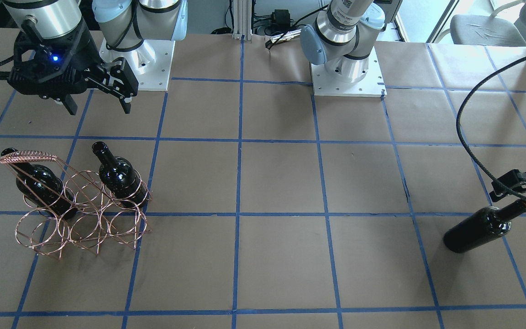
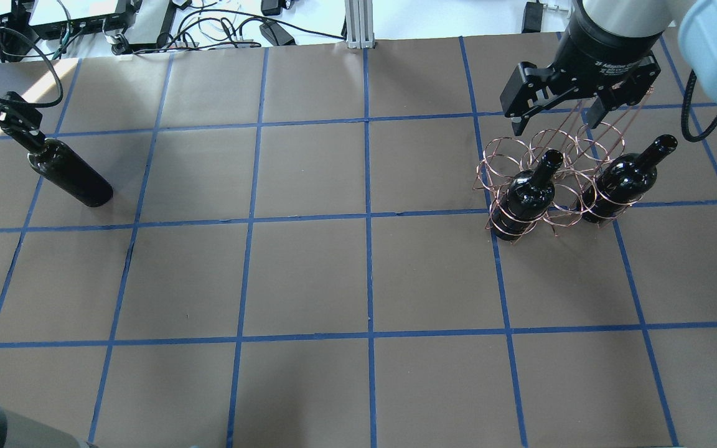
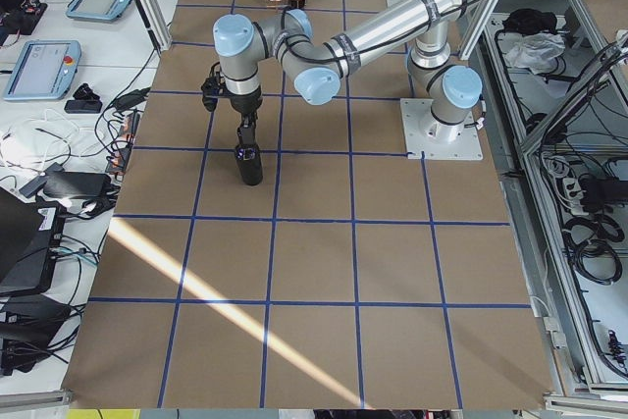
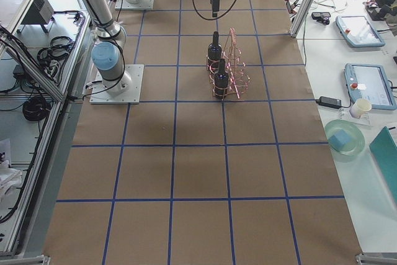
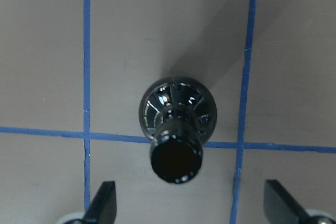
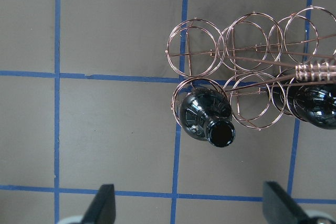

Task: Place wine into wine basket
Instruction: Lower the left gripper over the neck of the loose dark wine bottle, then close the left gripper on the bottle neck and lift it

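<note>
A black wine bottle [image 2: 73, 178] stands upright on the table at the robot's far left; it also shows in the front view [image 1: 480, 230] and from above in the left wrist view [image 5: 177, 114]. My left gripper [image 2: 19, 127] is open at the top of its neck, one finger on each side [image 5: 105, 203]. The copper wire basket [image 2: 548, 146] stands at the right and holds two bottles [image 2: 529, 186] [image 2: 623, 179] in the end rings of its near row. My right gripper [image 2: 557, 118] is open and empty above the basket's near side.
In the right wrist view the basket's ring [image 6: 254, 100] between the two bottles is empty, and so is its other row [image 6: 247, 43]. The brown table [image 2: 365, 280] carries a blue tape grid. Cables and devices [image 2: 209, 28] lie past the far edge.
</note>
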Available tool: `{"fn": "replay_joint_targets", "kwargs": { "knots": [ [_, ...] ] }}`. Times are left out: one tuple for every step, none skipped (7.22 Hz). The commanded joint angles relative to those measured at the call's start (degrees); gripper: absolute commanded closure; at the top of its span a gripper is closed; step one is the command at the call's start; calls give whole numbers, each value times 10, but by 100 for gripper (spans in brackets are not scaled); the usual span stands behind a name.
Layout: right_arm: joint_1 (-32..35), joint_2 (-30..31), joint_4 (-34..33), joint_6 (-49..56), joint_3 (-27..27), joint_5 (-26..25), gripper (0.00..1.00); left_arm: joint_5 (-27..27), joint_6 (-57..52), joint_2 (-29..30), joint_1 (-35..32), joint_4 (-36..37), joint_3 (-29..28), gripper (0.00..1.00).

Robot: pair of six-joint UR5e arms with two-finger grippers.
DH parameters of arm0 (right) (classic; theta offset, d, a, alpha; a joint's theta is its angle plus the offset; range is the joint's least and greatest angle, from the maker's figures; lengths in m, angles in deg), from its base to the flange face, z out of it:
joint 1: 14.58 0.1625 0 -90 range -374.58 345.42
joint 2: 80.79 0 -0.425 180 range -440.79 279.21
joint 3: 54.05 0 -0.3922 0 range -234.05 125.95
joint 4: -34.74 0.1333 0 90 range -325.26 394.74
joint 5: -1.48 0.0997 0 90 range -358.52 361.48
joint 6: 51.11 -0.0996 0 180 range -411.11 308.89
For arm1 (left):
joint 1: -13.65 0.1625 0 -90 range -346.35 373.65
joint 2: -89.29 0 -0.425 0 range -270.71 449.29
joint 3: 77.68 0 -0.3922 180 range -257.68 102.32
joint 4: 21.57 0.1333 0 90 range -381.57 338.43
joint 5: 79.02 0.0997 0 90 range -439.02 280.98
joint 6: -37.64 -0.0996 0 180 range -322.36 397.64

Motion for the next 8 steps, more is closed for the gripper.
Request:
{"fn": "replay_joint_targets", "kwargs": {
  "knots": [
    [0,0,0,0,0,0,0,-4,-10,18,2,25,1,0],
    [0,0,0,0,0,0,0,-4,-10,18,2,26,0,1],
    [0,0,0,0,0,0,0,-10,-10,16,1,27,0,11],
    [0,0,1,0,0,0,0,-21,-10,15,1,27,0,11],
    [0,0,1,0,0,0,0,-21,-11,16,1,27,0,13],
    [0,0,1,0,0,-1,0,-21,-12,16,1,28,0,28],
    [0,0,1,0,0,0,0,-22,-14,16,1,30,0,62],
    [0,0,1,1,0,-1,0,-23,-14,13,1,30,0,85]
  ]
}}
